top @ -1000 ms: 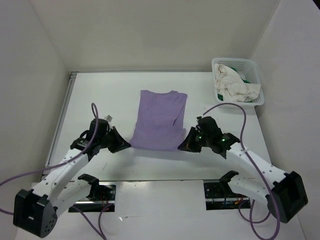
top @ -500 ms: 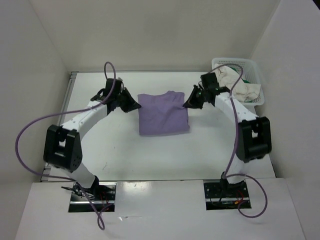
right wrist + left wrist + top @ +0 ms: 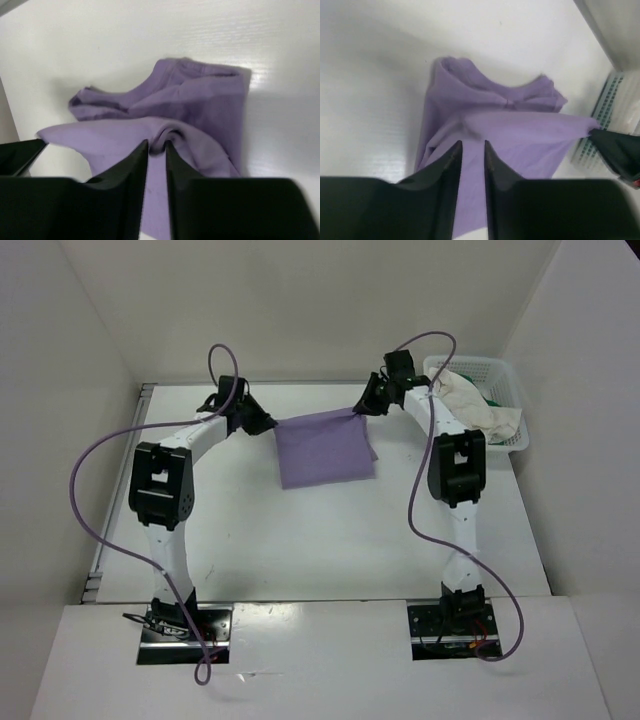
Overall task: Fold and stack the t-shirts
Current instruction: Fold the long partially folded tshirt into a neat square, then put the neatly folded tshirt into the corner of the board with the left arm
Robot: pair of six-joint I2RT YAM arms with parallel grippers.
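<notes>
My left claw (image 3: 268,427) and right claw (image 3: 362,410) each pinch a corner of the purple t-shirt (image 3: 325,452). They stretch that edge taut between them, over the half lying beneath, so I judge the fold lands square. The cream t-shirt (image 3: 470,412) sits in the basket (image 3: 512,380) beside my right claw.

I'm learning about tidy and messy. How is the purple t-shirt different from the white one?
The purple t-shirt lies folded on the table; the cream-white t-shirt sits crumpled in the basket. The left pincer and right pincer grip the purple one's far edge; nothing touches the cream-white one. Both are plain cloth.
</notes>
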